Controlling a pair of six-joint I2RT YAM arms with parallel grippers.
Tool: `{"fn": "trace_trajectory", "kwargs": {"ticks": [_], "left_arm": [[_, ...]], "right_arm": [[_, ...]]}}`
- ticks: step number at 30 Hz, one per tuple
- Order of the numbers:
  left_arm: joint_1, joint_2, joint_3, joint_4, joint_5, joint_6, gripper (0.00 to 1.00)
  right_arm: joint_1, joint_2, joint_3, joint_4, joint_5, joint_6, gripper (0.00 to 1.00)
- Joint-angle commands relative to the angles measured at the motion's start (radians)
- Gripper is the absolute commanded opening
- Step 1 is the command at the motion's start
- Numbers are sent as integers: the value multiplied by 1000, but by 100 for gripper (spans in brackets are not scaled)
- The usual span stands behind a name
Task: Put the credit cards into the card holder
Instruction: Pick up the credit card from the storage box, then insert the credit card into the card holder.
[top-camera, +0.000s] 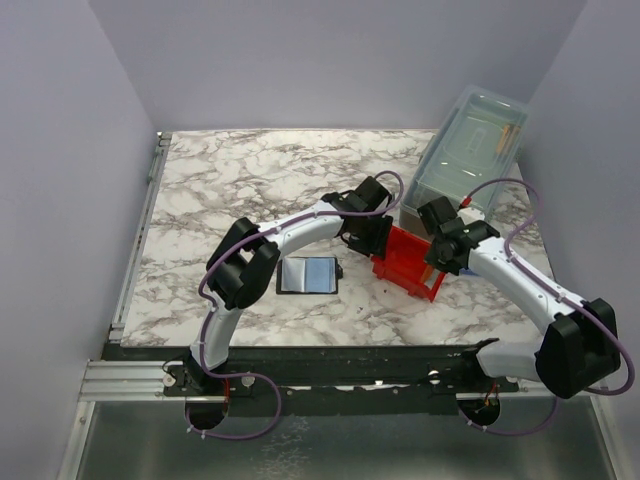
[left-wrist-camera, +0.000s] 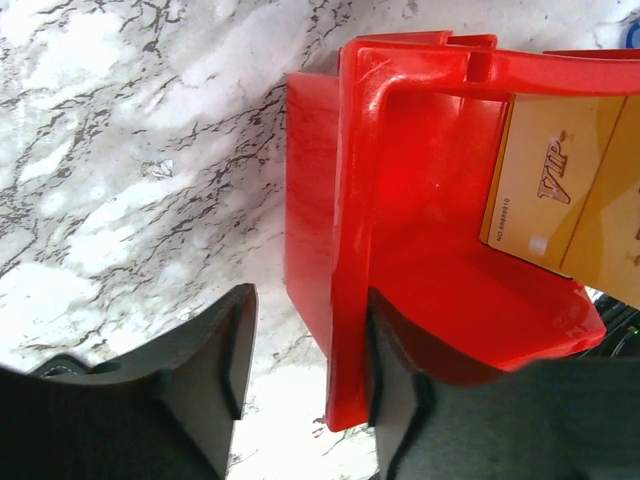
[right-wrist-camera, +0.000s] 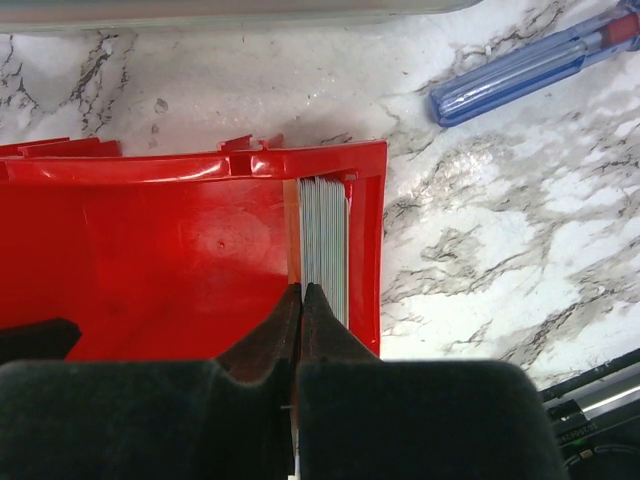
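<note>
A white-and-grey marble tabletop (top-camera: 230, 180) carries a small red plastic bin (top-camera: 408, 265) near its middle, with a flat black card holder with a pale blue-grey inner panel (top-camera: 308, 274) lying open just beside it on the left, apart from both arms. A clear lidded plastic box (top-camera: 470, 150) stands behind the bin. The orange-gold credit cards (left-wrist-camera: 560, 190) stand on edge as a stack against one end wall of the bin (the right wrist view shows only their grey edges). The left tool (left-wrist-camera: 310, 300) straddles the bin's opposite wall, one finger inside and one outside. Its jaws are moderately wide, with a sliver of marble showing beside the outer finger, so it likely sits there to steady the bin. The right tool (right-wrist-camera: 302, 292) reaches down into the bin with its jaws narrowed to a thin slit on the outermost card of the stack, seemingly pinching that one card to lift it free. A screwdriver with a translucent blue handle (right-wrist-camera: 530, 65) lies on the tabletop beyond the bin.
</note>
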Motion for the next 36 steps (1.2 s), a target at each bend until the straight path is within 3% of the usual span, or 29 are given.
{"fn": "trace_trajectory", "kwargs": {"ticks": [1, 7, 15, 17, 21, 24, 27, 31, 36], "left_arm": [[14, -18, 6, -32, -2, -9, 56], [22, -103, 0, -77, -8, -23, 77], [56, -256, -22, -150, 59, -7, 91], [71, -290, -31, -159, 121, 8, 98], [127, -377, -94, -134, 337, -10, 99], [154, -458, -180, -34, 474, -37, 99], [175, -540, -276, 131, 588, -119, 99], [183, -635, -381, 387, 701, -270, 99], [191, -702, -443, 615, 700, -435, 98]], "right_arm": [[-9, -20, -26, 18, 56, -48, 0], [-9, -75, -1, 57, 45, -126, 0], [-10, -172, 70, 109, -27, -287, 0], [-9, -201, 81, 130, -86, -328, 0], [-9, -280, 86, 270, -377, -428, 0], [-9, -334, 47, 455, -643, -406, 0], [-9, -371, 1, 646, -782, -340, 0], [-8, -401, -33, 831, -898, -254, 0], [-9, -433, -64, 975, -937, -180, 0]]}}
